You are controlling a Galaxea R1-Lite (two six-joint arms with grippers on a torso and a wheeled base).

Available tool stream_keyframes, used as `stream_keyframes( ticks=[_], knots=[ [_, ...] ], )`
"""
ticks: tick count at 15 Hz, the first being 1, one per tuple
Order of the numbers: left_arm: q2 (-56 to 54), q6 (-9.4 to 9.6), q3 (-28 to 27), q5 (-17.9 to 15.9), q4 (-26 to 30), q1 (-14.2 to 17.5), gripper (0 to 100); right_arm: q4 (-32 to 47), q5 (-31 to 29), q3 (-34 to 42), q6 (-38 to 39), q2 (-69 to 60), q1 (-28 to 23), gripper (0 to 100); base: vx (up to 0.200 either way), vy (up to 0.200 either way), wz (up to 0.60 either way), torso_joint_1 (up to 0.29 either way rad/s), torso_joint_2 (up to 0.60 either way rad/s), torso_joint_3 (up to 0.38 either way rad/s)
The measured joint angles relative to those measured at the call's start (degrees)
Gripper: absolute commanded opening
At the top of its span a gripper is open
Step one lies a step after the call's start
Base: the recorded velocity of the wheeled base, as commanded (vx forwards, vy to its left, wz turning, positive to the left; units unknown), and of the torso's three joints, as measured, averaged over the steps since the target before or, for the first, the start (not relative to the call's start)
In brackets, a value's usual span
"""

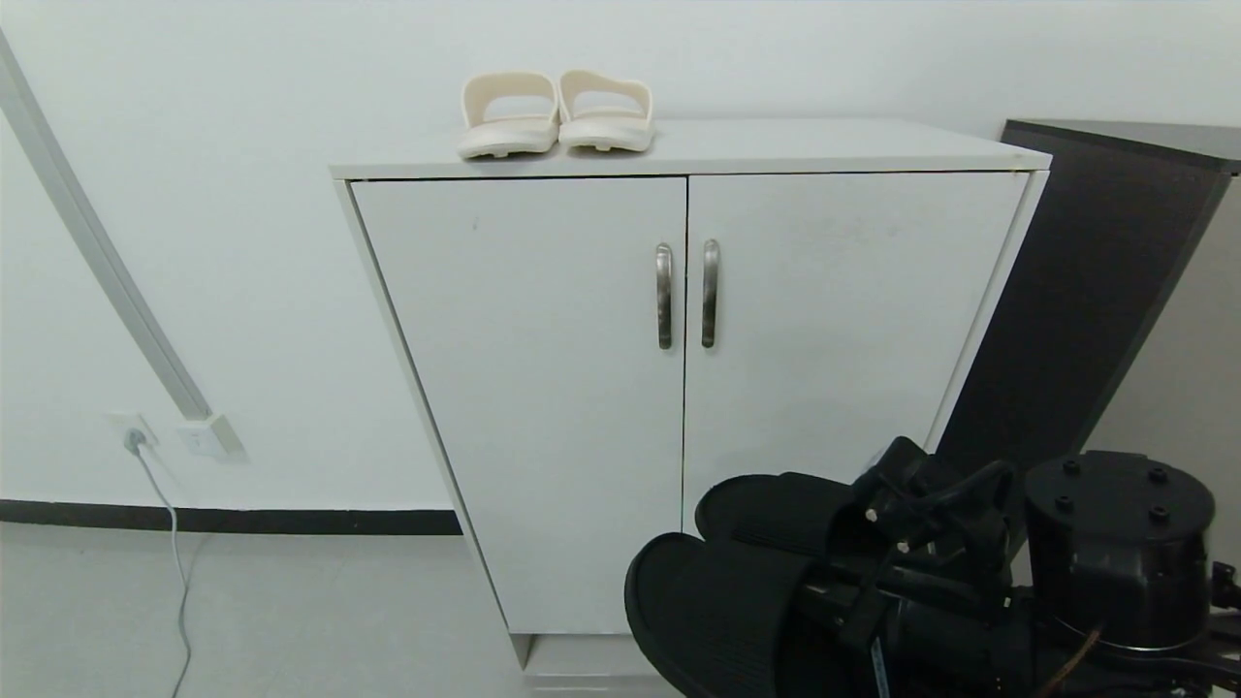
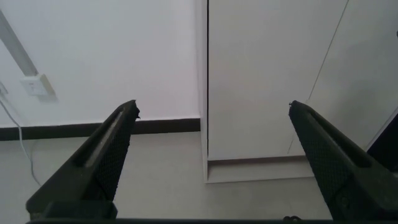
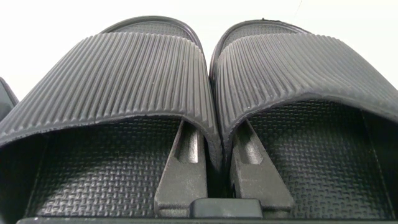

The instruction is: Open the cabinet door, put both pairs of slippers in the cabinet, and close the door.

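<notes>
A white cabinet (image 1: 524,407) stands against the wall with both doors shut. Its two metal handles (image 1: 664,296) (image 1: 710,293) meet at the middle. A cream pair of slippers (image 1: 556,114) rests on the cabinet's top, toward its left. Low in front of the right door, my right gripper (image 1: 858,572) is shut on a black ribbed pair of slippers (image 1: 737,572) (image 3: 143,68). Its fingers (image 3: 186,149) reach under the straps and pinch the two inner walls together. My left gripper (image 2: 214,106) is open and holds nothing, facing the cabinet's lower left corner (image 2: 261,124).
A dark panel or unit (image 1: 1086,291) stands close against the cabinet's right side. A wall socket with a hanging cable (image 1: 131,431) and a slanting conduit are at the left. Bare floor (image 1: 242,620) lies left of the cabinet.
</notes>
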Motion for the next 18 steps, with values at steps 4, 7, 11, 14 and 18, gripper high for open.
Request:
stream_keyframes(
  ticks=[4, 7, 11, 14, 18],
  knots=[
    [0.22, -0.18, -0.57, 0.05, -0.09, 0.00, 100, -0.12, -0.04, 0.04, 0.00, 0.13, -0.05, 0, 0.000, 0.000, 0.00, -0.001, 0.09, 0.062],
    [2.47, -2.43, -6.61, -0.55, -1.04, -0.09, 100, -0.59, -0.09, 0.15, -0.32, 0.18, 0.24, 0, 0.000, 0.000, 0.00, 0.000, 0.00, 0.000],
    [16.84, -3.43, -9.95, -8.92, -9.23, -1.08, 100, -0.94, -0.09, 0.59, -0.46, 0.22, 0.41, 0, 0.000, 0.000, 0.00, 0.000, 0.00, 0.000],
    [29.56, -3.60, -11.43, -19.25, -18.37, -2.62, 100, -0.94, -0.11, 0.61, -0.46, 0.24, 0.41, 0, 0.000, 0.000, 0.00, 0.000, 0.00, 0.000],
    [43.07, -3.77, -15.13, -23.21, -27.65, -8.24, 100, -0.94, -0.35, 0.56, -0.38, 0.20, 0.41, 0, 0.000, 0.000, 0.00, 0.000, 0.00, 0.000]
  ],
)
